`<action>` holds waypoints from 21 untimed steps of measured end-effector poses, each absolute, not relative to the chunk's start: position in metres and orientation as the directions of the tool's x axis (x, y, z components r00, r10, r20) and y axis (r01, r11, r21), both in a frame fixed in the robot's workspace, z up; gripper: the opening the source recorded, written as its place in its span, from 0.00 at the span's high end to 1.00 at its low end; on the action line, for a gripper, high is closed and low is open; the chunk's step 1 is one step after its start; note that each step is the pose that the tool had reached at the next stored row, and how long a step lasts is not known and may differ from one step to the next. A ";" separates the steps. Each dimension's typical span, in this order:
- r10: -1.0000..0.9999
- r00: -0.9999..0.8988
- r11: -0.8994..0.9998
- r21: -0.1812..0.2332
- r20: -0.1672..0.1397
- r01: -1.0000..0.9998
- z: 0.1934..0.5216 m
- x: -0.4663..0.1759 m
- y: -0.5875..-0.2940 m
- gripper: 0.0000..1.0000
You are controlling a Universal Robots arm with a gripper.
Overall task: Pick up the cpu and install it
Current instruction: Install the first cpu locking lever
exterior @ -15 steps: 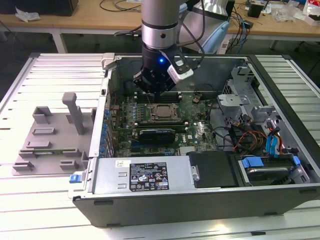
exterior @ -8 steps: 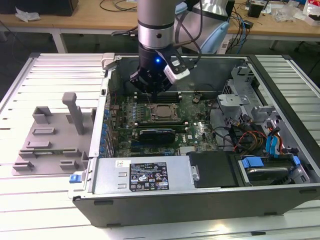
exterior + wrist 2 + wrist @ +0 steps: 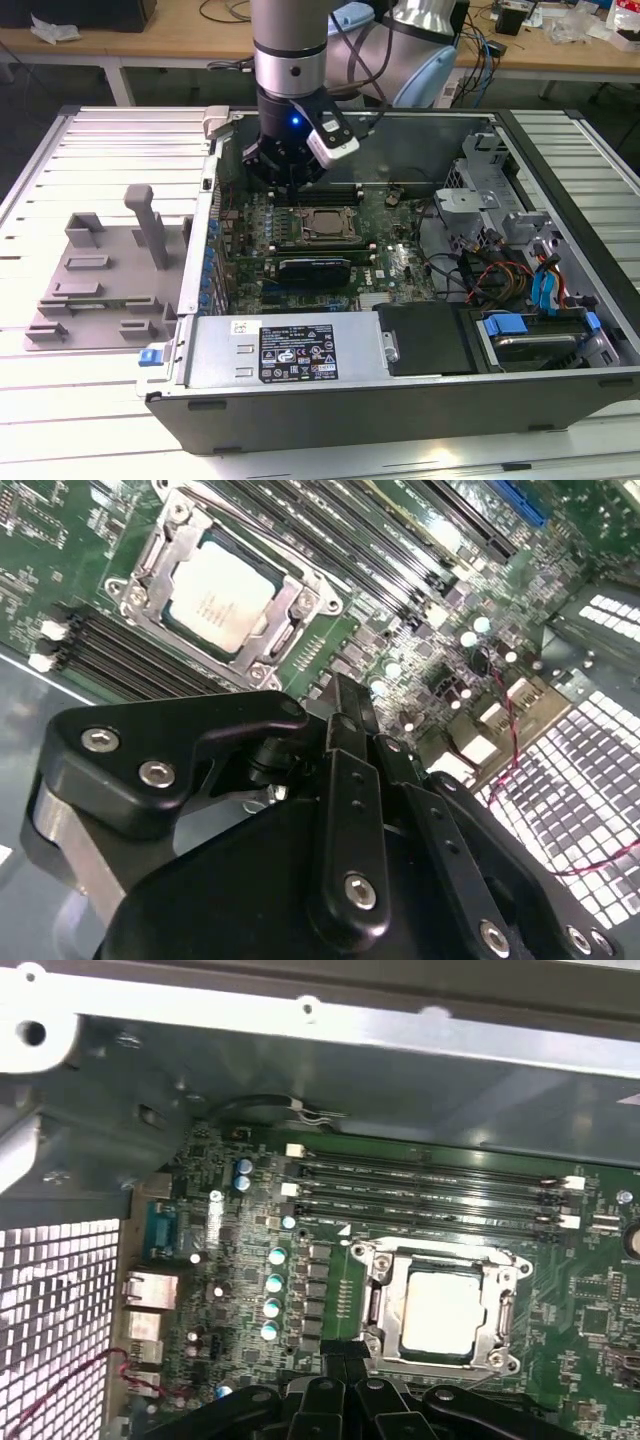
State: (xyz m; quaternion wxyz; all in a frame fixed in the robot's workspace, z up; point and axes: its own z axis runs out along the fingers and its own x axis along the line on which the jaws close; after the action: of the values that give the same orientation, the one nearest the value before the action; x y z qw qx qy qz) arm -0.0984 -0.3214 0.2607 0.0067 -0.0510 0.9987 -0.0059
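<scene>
Cpu [image 3: 322, 222] lies flat in its socket on the green motherboard [image 3: 395, 255], inside the open computer case [image 3: 400, 395]. In both wrist views its silver top faces up, and the metal socket frame [image 3: 300, 600] goes around it. My hand [image 3: 290, 185] hangs over the board near the socket, apart from the cpu and a little toward the exterior view's left. My hand is clenched, with nothing in it. On the tabletop [image 3: 60, 420], outside the case at the exterior view's left, stands a grey fixture block [image 3: 100, 290].
</scene>
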 end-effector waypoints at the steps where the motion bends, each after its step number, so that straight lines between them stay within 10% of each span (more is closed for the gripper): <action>1: -0.102 -0.995 0.995 -0.012 -0.013 -0.102 0.261 -0.102 -0.321 0.89; 6: -0.102 -0.995 0.995 0.015 -0.016 -0.102 0.261 -0.107 -0.321 0.89; 10: -0.098 -0.995 0.981 0.167 -0.031 -0.102 0.261 -0.111 -0.322 0.89; 21: -0.095 -0.995 0.962 0.252 -0.041 -0.102 0.255 -0.113 -0.322 0.89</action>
State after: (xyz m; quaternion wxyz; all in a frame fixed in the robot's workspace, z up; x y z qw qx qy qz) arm -0.1131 -0.3224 0.2549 0.0141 -0.0497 0.9904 0.1279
